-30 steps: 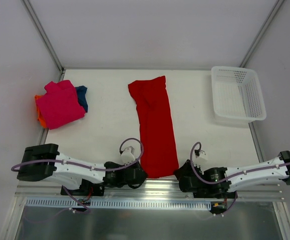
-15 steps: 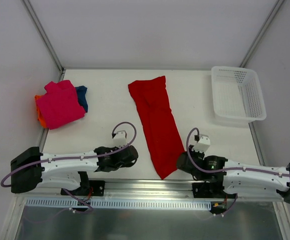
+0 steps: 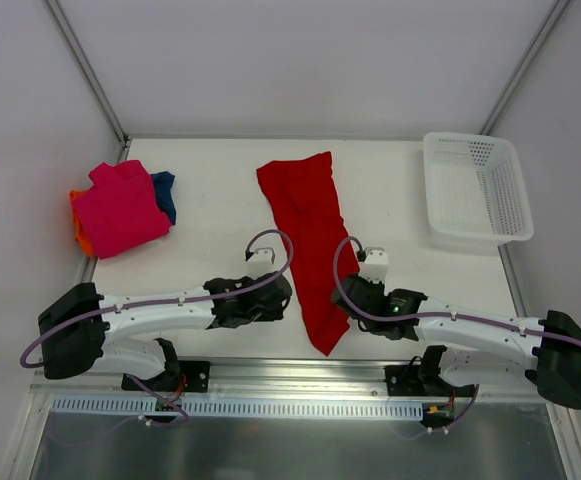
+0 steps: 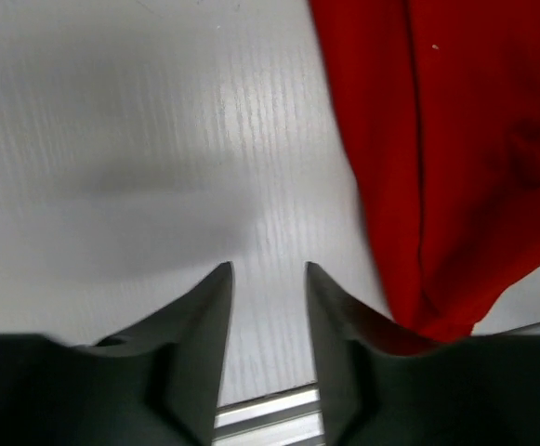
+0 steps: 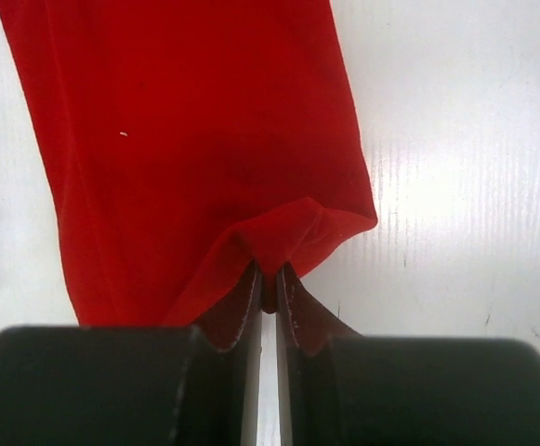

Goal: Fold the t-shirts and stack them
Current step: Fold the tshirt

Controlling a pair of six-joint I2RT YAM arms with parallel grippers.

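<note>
While the right claw point(image 5: 268, 275) pinches the bright red cloth t-shirt point(image 5: 186, 139) and the left claw point(image 4: 268, 279) gapes beside it, folding remains (magenta-topped pile point(image 3: 120, 208) done).

The red t-shirt point(image 3: 308, 235) is soft, matt cloth. The white table point(image 3: 210, 260) looks smooth, finely ribbed and faintly glossy; the basket point(image 3: 475, 190) at upper right is plastic mesh.

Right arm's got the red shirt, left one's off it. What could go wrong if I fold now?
1. Only the right gripper pinches the red t-shirt, on a small bunch of its edge; that grip may slip.
2. The left gripper stands open over bare table beside the cloth, so a one-sided pull would likely skew the fold.
</note>
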